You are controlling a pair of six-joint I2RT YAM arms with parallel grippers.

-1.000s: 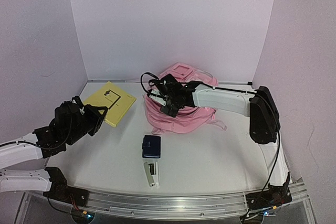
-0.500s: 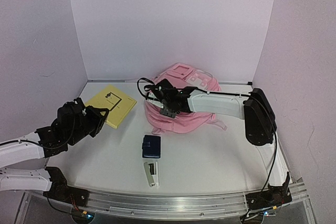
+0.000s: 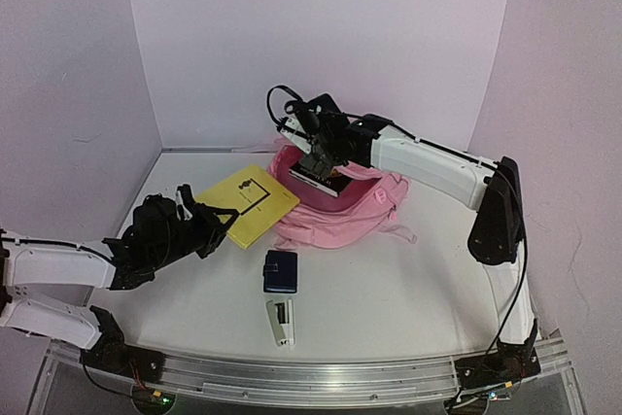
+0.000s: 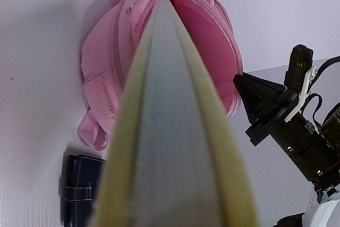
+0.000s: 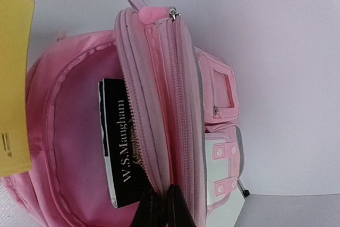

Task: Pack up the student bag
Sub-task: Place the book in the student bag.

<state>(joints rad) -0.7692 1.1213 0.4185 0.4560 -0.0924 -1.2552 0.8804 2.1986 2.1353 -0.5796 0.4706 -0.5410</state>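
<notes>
Holding the student bag [image 3: 340, 221] open at far centre, the right gripper [image 5: 160, 204] is pinching its zip rim; the left gripper [image 3: 209, 226] is gripping the yellow book [image 3: 251, 199], which next needs sliding in beside the black paperback [image 5: 119, 142].

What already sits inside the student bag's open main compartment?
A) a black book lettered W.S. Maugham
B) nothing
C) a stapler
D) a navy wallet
A: the right wrist view shows the black book inside the open student bag.

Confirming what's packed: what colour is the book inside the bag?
Book: black, white lettering; right wrist view.
</notes>
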